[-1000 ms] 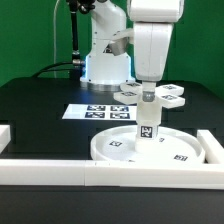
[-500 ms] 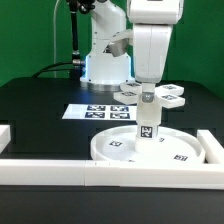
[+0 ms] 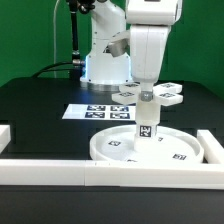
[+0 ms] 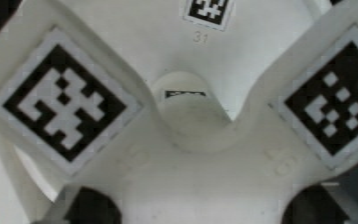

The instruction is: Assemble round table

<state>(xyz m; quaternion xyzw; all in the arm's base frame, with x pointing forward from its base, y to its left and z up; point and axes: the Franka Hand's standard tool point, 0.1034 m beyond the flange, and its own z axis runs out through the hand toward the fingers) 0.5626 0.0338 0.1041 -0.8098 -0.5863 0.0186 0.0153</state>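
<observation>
The large rimmed round disc (image 3: 165,152) lies on the black table near the front rail. The short thick cylinder leg (image 3: 147,127) stands upright at the disc's middle, its lower end on or just above the disc. My gripper (image 3: 147,100) is shut on the cross-shaped foot piece from above. In the wrist view the cross-shaped foot piece (image 4: 194,130) fills the picture between my gripper's (image 4: 194,208) dark fingertips (image 4: 91,205), with tags on both flanks. The flat cross-shaped foot piece (image 3: 168,95) sits above the disc, around the leg's top.
The marker board (image 3: 97,112) lies flat on the table at the exterior view's left of the disc. White border rails run along the front (image 3: 90,170) and the right (image 3: 212,145). The robot's base (image 3: 105,60) stands at the back.
The arm's white wrist body has hardly moved. The leg stays upright at the disc's middle, the foot piece above it now held.
</observation>
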